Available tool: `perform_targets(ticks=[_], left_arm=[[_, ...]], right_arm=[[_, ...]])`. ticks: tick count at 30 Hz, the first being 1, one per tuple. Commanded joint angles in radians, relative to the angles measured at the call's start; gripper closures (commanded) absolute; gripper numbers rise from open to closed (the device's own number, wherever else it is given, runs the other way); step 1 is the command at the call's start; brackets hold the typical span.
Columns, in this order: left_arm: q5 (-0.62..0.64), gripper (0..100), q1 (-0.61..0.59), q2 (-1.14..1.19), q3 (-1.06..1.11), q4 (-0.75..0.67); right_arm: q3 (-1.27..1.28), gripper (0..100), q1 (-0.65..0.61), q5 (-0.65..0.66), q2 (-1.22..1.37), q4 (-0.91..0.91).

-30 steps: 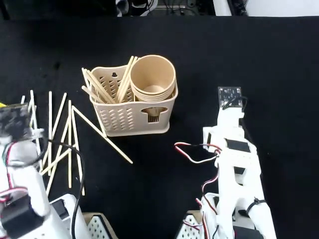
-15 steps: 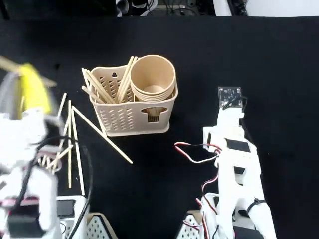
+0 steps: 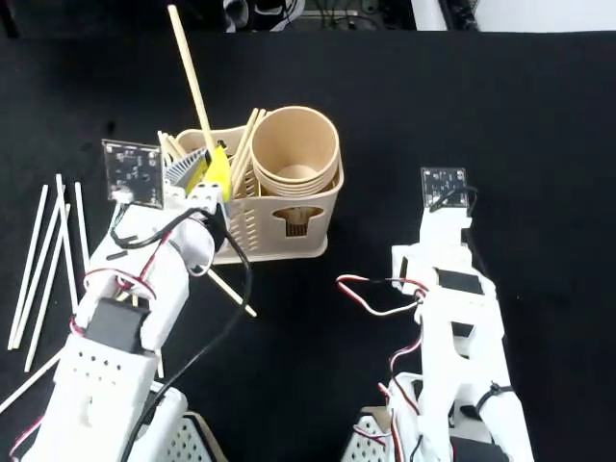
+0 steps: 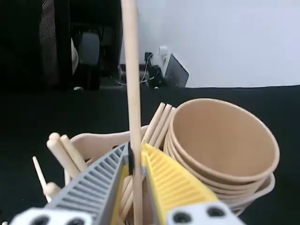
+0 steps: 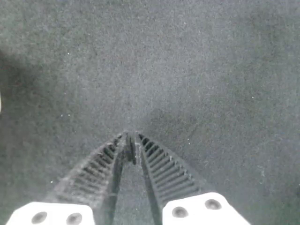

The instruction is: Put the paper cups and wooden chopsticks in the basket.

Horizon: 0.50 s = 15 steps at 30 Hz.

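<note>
A beige slotted basket (image 3: 252, 231) holds a stack of paper cups (image 3: 295, 144) and several wooden chopsticks (image 3: 188, 164). My left gripper (image 3: 214, 162) hangs over the basket's left half, shut on one chopstick (image 3: 192, 79) that stands nearly upright. In the left wrist view that chopstick (image 4: 132, 93) rises between the grey and yellow fingers (image 4: 161, 176), with the cups (image 4: 222, 140) just beyond. Several loose chopsticks (image 3: 48, 255) lie on the black table to the left. My right gripper (image 5: 130, 147) is shut on nothing, low over bare cloth.
One long chopstick (image 3: 229, 294) lies slanted beneath the left arm, in front of the basket. The right arm (image 3: 452, 308) stands at the right of the table, well apart from the basket. The black cloth (image 3: 462, 106) stretches bare behind it.
The left arm has swung from the table's left side, among the loose chopsticks, to above the basket, carrying one chopstick upright. The right arm has not moved.
</note>
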Motion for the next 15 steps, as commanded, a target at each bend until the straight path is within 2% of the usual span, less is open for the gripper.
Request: perform_targets(ticks=[1, 6, 15], left_arm=[[0.006, 94, 0.005, 0.002, 0.025, -0.057], [0.008, 82, 0.005, 0.002, 0.067, -0.046], [0.008, 82, -0.007, 0.002, -0.087, 0.124]], right_arm=[[-0.005, 98.6, -0.006, -0.005, -0.004, -0.012], [-0.005, 98.6, -0.006, -0.005, -0.004, -0.012], [-0.005, 98.6, -0.006, -0.005, -0.004, -0.012]])
